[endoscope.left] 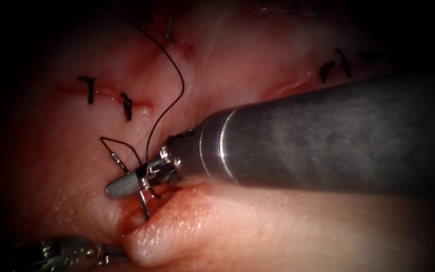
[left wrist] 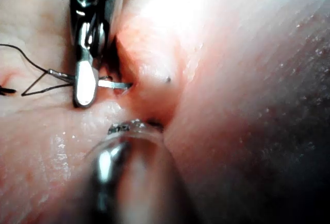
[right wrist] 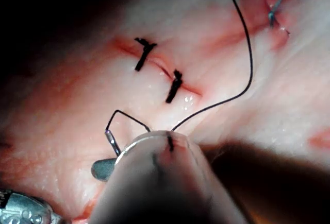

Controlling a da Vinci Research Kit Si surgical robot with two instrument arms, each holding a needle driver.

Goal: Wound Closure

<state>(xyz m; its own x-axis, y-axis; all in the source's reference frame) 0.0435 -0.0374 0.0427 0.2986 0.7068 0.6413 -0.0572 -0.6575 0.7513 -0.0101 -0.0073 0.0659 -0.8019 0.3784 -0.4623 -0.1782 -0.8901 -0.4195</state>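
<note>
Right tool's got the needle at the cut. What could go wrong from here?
1. The right hand grips the needle near mid-curve, with the tip at the edge of the cut. It might twist in the grip under load.
2. The thread loops close beside that hand and could snag on it.
3. Red fluid sits around the tip, so bite depth may be hard to judge.

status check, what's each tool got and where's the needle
Right tool shut on needle mid-curve, tip in the cut. Left tool low left, grip unclear. Thread loops across tissue.
</note>
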